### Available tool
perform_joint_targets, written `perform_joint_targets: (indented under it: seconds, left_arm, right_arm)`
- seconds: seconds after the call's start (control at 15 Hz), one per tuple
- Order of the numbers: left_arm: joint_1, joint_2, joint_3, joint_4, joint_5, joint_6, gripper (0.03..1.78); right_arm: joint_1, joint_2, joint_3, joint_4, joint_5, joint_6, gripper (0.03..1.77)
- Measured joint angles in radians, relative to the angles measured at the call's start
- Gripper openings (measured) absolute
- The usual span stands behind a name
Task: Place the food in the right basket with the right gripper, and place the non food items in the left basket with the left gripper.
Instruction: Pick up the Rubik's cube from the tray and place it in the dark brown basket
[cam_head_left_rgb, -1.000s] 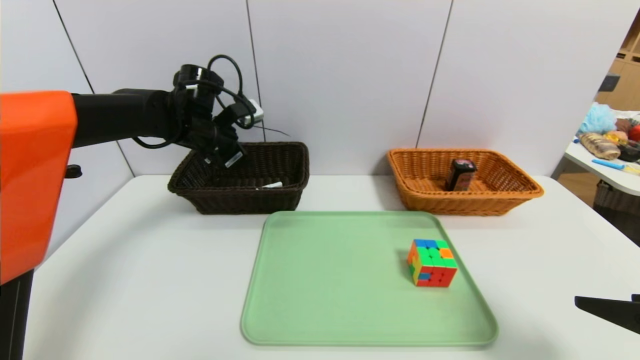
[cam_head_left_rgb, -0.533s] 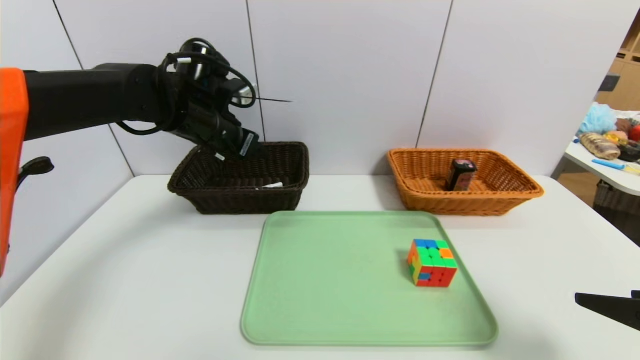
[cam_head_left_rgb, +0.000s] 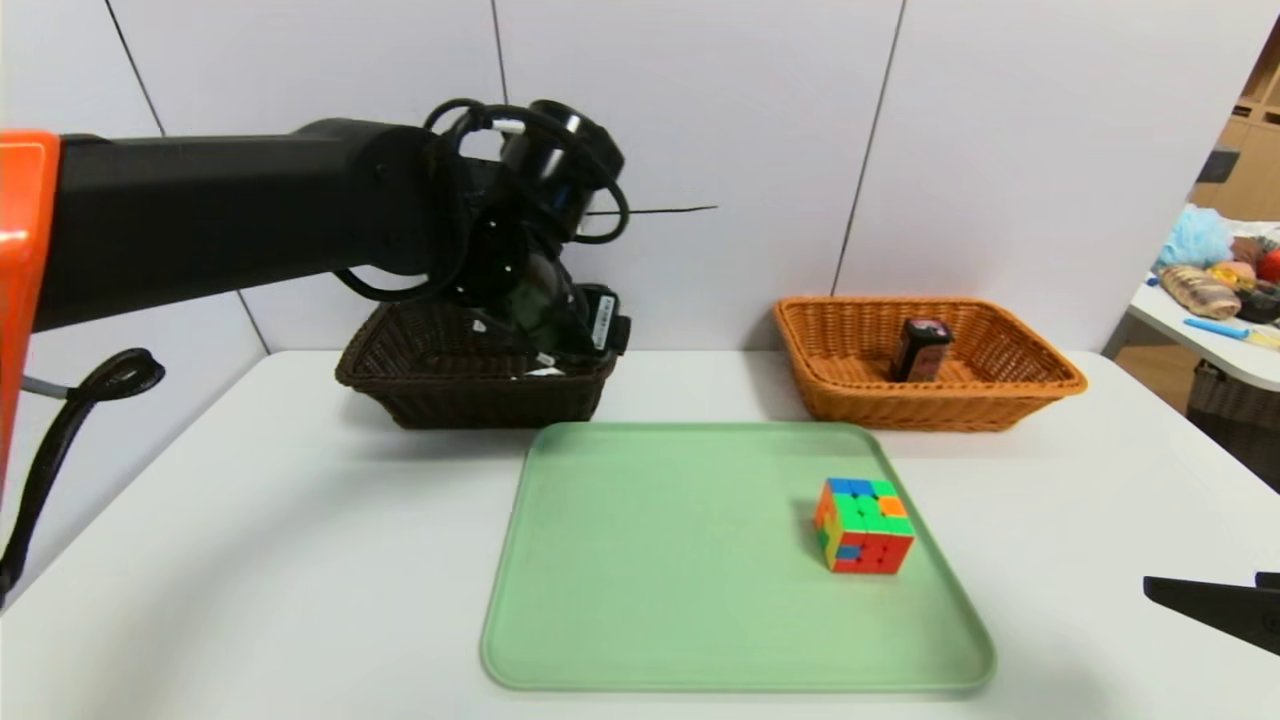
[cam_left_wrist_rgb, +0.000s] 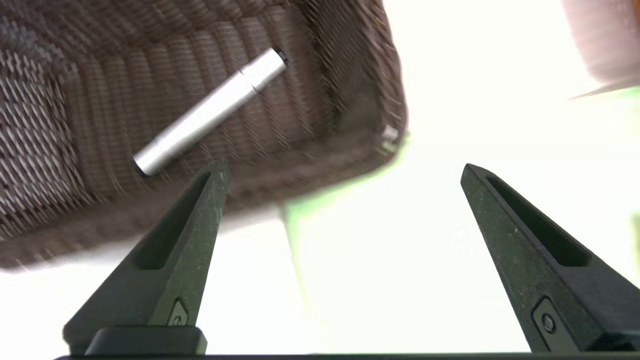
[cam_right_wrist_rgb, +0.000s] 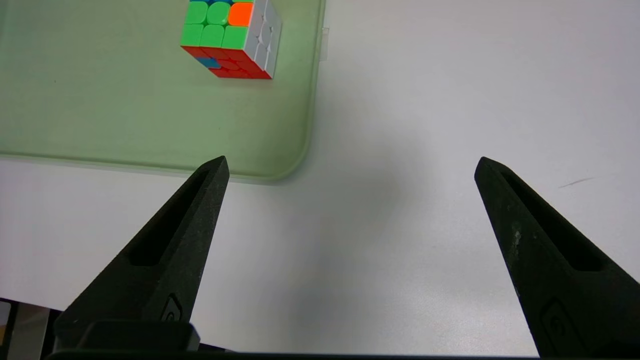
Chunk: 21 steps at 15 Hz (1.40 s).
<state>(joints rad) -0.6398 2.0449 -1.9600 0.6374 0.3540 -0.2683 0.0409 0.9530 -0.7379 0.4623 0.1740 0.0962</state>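
Observation:
A multicoloured puzzle cube (cam_head_left_rgb: 865, 525) (cam_right_wrist_rgb: 230, 37) sits on the right half of the green tray (cam_head_left_rgb: 660, 560) (cam_right_wrist_rgb: 100, 110). My left gripper (cam_head_left_rgb: 580, 330) (cam_left_wrist_rgb: 342, 170) hangs open and empty over the right front corner of the dark brown basket (cam_head_left_rgb: 430, 385) (cam_left_wrist_rgb: 75, 100), which holds a silver pen (cam_left_wrist_rgb: 210, 110). The orange basket (cam_head_left_rgb: 1000, 390) at the back right holds a dark food packet (cam_head_left_rgb: 920, 350). My right gripper (cam_right_wrist_rgb: 350, 165) is open and empty, low over the bare table near the tray's right front corner; only its tip (cam_head_left_rgb: 1215, 610) shows in the head view.
A white table (cam_head_left_rgb: 250, 560) carries everything, with a grey panel wall behind. A side table (cam_head_left_rgb: 1215, 330) with assorted items stands at the far right. A loose black cable (cam_head_left_rgb: 60, 450) hangs at the left edge.
My left arm has swung from above the brown basket's left side toward its right front corner, nearer the tray. The cube and the right gripper have stayed put.

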Motion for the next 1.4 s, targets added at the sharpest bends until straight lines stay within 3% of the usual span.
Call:
perform_joint_targets:
  seconds: [0.4, 0.93, 1.4]
  left_arm:
    - [-0.163, 0.026, -0.001, 0.092, 0.03, -0.198, 1.67]
    - [-0.286, 0.099, -0.006, 0.098, 0.032, -0.41, 1.69]
    - [-0.385, 0.156, -0.012, -0.027, 0.033, -0.423, 1.69]
  right_arm:
    - [0.0, -0.003, 0.005, -0.001, 0.0, 0.001, 1.7]
    - [0.0, -0.015, 0.019, 0.001, 0.0, 0.002, 1.7]
    - [0.0, -0.03, 0.032, 0.002, -0.001, 0.003, 1.7]
